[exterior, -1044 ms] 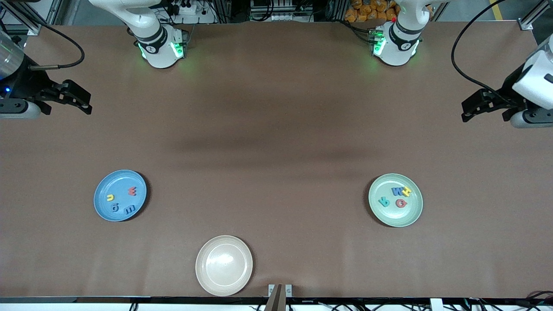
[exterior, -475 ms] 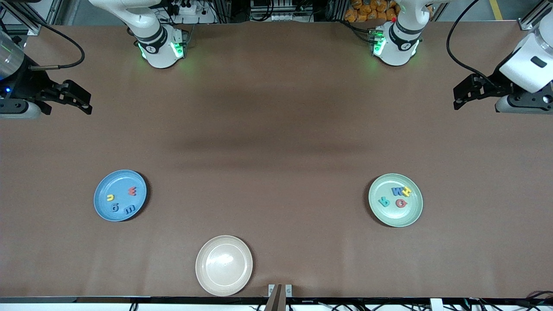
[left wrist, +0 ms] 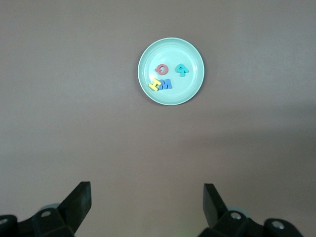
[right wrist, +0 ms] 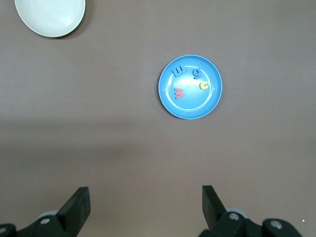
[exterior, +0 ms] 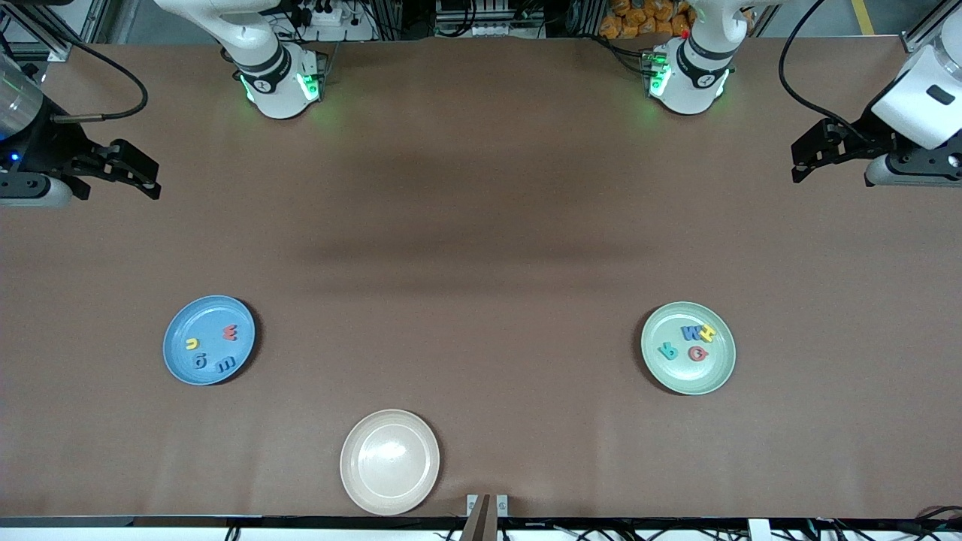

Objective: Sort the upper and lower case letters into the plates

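The sky blue plate lies toward the right arm's end of the table and holds several small letters, among them a red one and a yellow one. The mint green plate lies toward the left arm's end with several letters, including a blue M and a red G. My left gripper hangs open and empty over bare table at its end. My right gripper waits open and empty at the other end. The left wrist view shows the green plate, the right wrist view the blue plate.
A cream-beige plate with nothing in it lies near the table's front edge, closer to the front camera than both other plates. It also shows in the right wrist view as the cream plate. Brown table surface spreads between the plates.
The left arm has drawn its gripper back, away from the front camera and slightly toward the middle of the table. The right arm, plates and letters have not moved.
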### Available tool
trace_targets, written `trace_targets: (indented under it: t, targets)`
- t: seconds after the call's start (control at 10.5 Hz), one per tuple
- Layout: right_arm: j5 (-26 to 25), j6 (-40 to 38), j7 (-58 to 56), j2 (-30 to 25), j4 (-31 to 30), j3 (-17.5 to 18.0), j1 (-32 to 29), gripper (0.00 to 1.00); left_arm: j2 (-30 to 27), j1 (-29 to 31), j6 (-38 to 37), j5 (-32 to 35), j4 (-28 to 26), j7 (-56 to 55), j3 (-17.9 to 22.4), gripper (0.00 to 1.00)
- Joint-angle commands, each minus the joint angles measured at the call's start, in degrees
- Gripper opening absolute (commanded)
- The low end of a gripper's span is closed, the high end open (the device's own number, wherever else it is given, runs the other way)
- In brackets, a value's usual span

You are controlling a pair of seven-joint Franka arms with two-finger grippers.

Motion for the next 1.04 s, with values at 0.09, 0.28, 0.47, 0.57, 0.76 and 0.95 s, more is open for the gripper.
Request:
trace_targets:
  t: [0.09, 0.28, 0.47, 0.57, 0.76, 0.95]
  targets:
    - [0.01, 0.11, 0.78, -0.47, -0.76, 0.14, -0.15, 1.00, -1.30, -2.41, -0.35, -1.39, -0.98, 1.98, 4.60, 1.00]
    - [0.01, 0.11, 0.78, -0.47, -0.77, 0.14, -0.15, 1.00, -1.30, -2.76, -0.26, -1.22, -0.89, 1.63, 5.04, 1.00]
    - [0.01, 0.11, 0.78, -0.47, -0.94, 0.14, -0.15, 1.00, -1.13, -5.03, -0.17, -1.13, -0.80, 1.62, 7.66, 1.00]
    - [0.01, 0.11, 0.78, -0.47, -0.94, 0.14, -0.15, 1.00, -0.95, -4.96, 0.00, -1.22, -0.80, 1.54, 7.68, 1.00]
    - [0.01, 0.11, 0.78, -0.47, -0.94, 0.14, -0.15, 1.00, -0.25, -4.43, 0.61, -1.30, -0.80, 1.27, 7.42, 1.00]
    - [0.01, 0.11, 0.78, -0.47, -0.94, 0.14, -0.15, 1.00, -0.42, -4.52, 0.70, -1.30, -0.80, 1.27, 7.24, 1.00]
